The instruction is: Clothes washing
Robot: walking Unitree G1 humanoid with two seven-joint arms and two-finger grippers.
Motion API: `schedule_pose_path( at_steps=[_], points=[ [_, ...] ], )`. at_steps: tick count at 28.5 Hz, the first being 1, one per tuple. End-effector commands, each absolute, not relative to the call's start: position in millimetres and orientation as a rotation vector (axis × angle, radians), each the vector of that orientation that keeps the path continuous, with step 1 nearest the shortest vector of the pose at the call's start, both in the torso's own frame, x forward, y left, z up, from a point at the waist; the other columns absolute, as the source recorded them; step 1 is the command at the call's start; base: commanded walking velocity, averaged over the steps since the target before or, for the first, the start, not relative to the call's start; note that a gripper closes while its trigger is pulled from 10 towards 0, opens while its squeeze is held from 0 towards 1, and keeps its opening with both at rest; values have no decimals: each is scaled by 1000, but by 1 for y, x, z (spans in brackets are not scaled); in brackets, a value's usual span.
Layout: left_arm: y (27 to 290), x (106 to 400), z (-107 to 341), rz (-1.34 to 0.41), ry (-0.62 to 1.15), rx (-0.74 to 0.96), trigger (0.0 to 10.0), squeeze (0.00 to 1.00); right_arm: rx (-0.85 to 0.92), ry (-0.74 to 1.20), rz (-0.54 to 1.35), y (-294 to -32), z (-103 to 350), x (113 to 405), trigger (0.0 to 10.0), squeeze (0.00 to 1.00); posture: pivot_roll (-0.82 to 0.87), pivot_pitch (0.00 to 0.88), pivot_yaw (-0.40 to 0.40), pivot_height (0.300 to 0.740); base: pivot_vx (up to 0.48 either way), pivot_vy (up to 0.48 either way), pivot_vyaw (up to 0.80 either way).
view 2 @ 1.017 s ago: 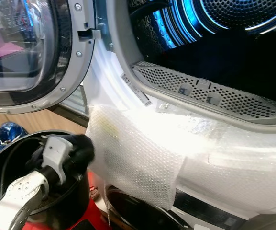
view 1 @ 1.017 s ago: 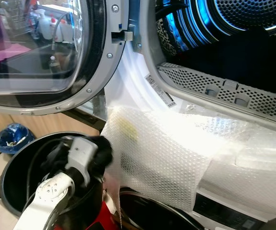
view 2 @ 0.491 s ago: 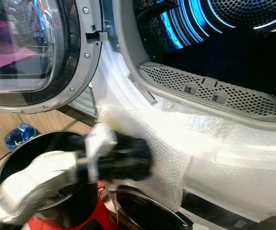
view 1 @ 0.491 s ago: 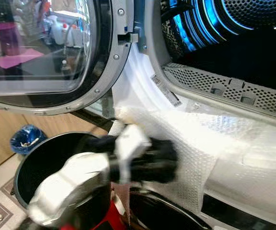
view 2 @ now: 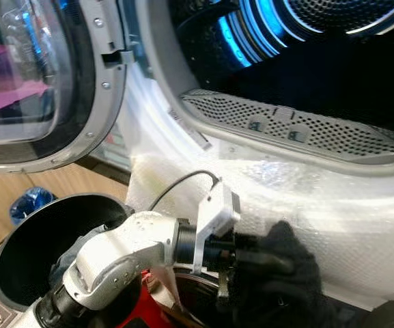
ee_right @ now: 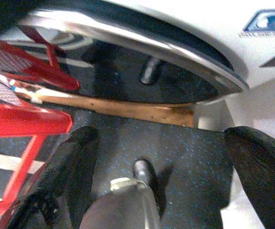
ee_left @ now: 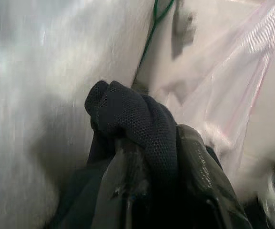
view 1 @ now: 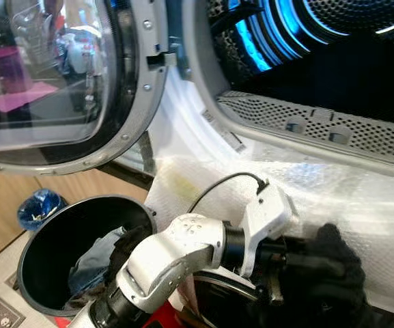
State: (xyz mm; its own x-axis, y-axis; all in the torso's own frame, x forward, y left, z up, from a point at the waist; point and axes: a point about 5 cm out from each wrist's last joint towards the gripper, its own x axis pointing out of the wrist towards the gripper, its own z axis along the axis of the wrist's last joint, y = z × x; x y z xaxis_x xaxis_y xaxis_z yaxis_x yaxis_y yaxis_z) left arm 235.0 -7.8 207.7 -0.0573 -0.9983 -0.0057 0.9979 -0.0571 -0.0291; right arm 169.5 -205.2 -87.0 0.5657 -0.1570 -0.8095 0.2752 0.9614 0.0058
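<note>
1. Below the dryer's open drum [view 1: 333,41], left hand [view 1: 299,263] clamped on a black garment [view 1: 330,273], held against the bubble wrap [view 1: 360,205] draped over the machine's front.
2. Seen from the left wrist: dark mesh fabric bunched between the fingers [ee_left: 127,186].
3. Beside the arm, a black bucket [view 1: 33,239] with blue clothes [view 1: 94,263] inside, under the open round door [view 1: 67,82].
4. Low near the floor, right hand [ee_right: 161,162] hanging spread wide, holding nothing, beside a red frame [ee_right: 23,119].

Blue bag [view 1: 38,207] on floor; red frame [ee_right: 18,119].
</note>
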Motion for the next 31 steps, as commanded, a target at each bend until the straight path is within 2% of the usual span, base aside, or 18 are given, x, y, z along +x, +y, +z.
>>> schedule_pose_path(
  at_steps=[1,5,6,8,12,15,16,21,22,27,28,31],
  points=[
    [11,229,192,-1632,118,12,0,0,60,973,-185,-205,-91,161,10000,0,-117,17,65,740,0,0,0],
    [38,224,167,-1589,245,57,0,0,-93,991,-11,-209,-91,155,10000,0,-104,29,63,740,0,0,0],
    [38,224,167,-1589,245,57,0,0,-93,991,-11,-209,-91,155,10000,0,-104,29,63,740,0,0,0],
    [50,229,156,-1507,281,77,0,0,-205,1000,112,-213,-92,151,10000,0,-104,35,57,740,0,0,0],
    [61,236,150,-1405,283,82,0,0,-273,993,254,-214,-91,147,10000,0,-104,36,49,740,0,0,0],
    [68,249,153,-1272,234,80,0,0,-398,996,448,-216,-91,139,10000,0,-110,33,41,740,0,0,0],
    [68,249,153,-1272,234,80,0,0,-398,996,448,-216,-91,139,10000,0,-110,33,41,740,0,0,0],
    [75,260,160,-1162,180,51,0,0,-426,990,707,-211,-90,127,10000,0,-115,26,40,740,0,0,0],
    [78,258,160,-1166,187,57,0,0,-407,960,762,-208,-87,127,10000,0,-115,24,41,740,0,0,0],
    [82,246,149,-1258,265,82,0,0,-314,825,786,-204,-75,142,10000,0,-120,16,42,740,0,0,0],
    [85,239,136,-1301,333,113,0,0,-266,747,817,-204,-66,151,10000,0,-120,16,42,740,0,0,0],
    [90,236,121,-1290,386,96,0,0,-227,698,892,-212,-56,148,10000,0,-119,5,40,740,0,0,0]
  ],
)
